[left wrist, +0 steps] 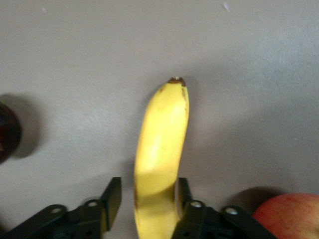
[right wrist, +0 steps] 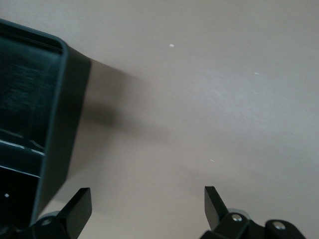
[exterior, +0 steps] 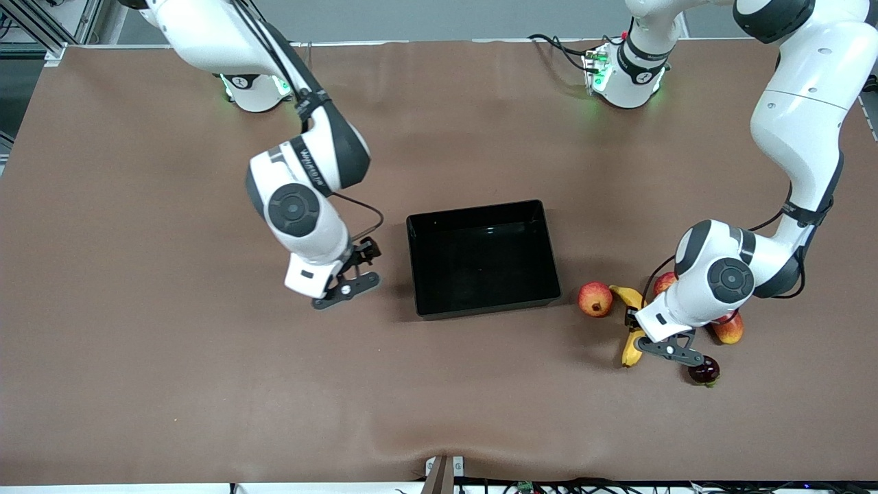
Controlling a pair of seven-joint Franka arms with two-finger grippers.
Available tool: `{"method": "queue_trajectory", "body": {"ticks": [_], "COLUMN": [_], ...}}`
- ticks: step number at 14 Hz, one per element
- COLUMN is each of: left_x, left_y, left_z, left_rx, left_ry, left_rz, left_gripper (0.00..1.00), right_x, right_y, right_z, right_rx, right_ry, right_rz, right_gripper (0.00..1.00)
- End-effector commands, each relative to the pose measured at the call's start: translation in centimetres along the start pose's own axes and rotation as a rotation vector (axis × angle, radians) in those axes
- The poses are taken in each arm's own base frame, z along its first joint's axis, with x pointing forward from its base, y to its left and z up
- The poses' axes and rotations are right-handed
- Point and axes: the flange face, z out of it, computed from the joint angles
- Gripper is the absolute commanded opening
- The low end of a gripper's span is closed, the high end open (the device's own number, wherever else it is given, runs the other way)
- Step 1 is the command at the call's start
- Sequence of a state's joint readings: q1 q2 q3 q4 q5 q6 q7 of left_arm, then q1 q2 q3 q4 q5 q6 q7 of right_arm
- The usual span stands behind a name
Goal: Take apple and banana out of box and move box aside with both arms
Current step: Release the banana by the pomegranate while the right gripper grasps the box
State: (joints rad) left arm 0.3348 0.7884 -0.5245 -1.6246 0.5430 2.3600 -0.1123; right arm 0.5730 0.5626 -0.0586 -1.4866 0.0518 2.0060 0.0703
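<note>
The yellow banana [exterior: 631,346] [left wrist: 162,149] lies on the brown table toward the left arm's end. My left gripper [exterior: 636,329] [left wrist: 148,199] is low over it with a finger on each side. One finger touches the peel, and a gap shows at the other, so it is open. The small red apple [exterior: 664,281] sits beside the banana, partly hidden by the left arm. The black box [exterior: 480,209] [right wrist: 60,124] stands in the middle of the table with nothing in it. My right gripper [exterior: 361,270] [right wrist: 148,206] hangs open and holds nothing, just off the box's wall toward the right arm's end.
A round red-orange fruit [exterior: 595,298] [left wrist: 289,216] lies between the box and the banana. An oblong red-yellow mango [exterior: 730,329] and a dark purple fruit [exterior: 704,370] [left wrist: 7,132] crowd the left gripper. A small bracket sits at the table's front edge [exterior: 439,453].
</note>
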Motion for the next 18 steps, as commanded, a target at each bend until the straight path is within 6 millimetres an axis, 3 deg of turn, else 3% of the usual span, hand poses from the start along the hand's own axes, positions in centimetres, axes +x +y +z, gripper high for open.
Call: {"method": "queue_trajectory", "body": {"ticks": [1,5,10,14,18], "left_x": [0.8,1.2,1.0,-0.1,-2.3], "left_y": [-0.3,-0.7,0.2,-0.5,-0.9], "left_z": [-3.7,-13.3,-24.4,-30.1,-36.7], "left_rx": [0.049,0.141,0.138,0.081,0.117], "left_ry": [0.052,0.073,0.042,0.031,-0.044], "left_rz": [0.012,0.012,-0.063,-0.148,-0.185], "left_gripper": [1.0,1.0,1.0,1.0,1.0], "right_x": [1.2,1.1,1.4,1.1,0.9], "right_y": [-2.5,-6.4,-7.8,-8.9,-9.5], "right_z": [1.3,2.9,5.7,7.8,10.1], "right_rx": [0.005,0.002,0.009,0.142,0.137], "right_ry": [0.049,0.058,0.067,0.035,0.012], "right_rz": [-0.003,-0.056,-0.069,0.021,0.018], "right_gripper": [1.0,1.0,1.0,1.0,1.0]}}
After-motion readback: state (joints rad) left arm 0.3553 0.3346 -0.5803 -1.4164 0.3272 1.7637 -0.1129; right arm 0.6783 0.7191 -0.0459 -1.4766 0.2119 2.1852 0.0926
